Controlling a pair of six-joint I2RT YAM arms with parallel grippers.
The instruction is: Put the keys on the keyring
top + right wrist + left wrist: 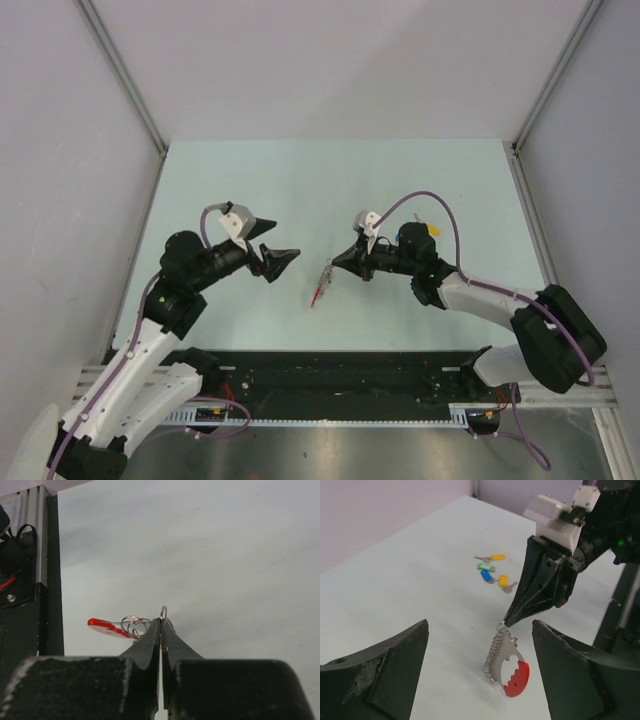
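The keyring point(320, 284), a red loop with a silvery chain, hangs from my right gripper point(337, 262). That gripper is shut on the small metal ring at the chain's top point(163, 611), and the red end point(104, 626) sticks out to the left. In the left wrist view the keyring point(516, 676) dangles with its red end low over the table. My left gripper point(282, 246) is open and empty, its fingers point(395, 670) off to the left of the keyring and higher. The keys point(492, 571), with yellow, green and blue heads, lie in a loose group on the table beyond the right gripper point(509, 621).
Blue and yellow key heads point(412, 234) show beside the right wrist. A black rail point(330, 375) runs along the table's near edge and also shows in the right wrist view point(25, 580). Grey walls with metal posts point(125, 80) enclose the pale table point(330, 180).
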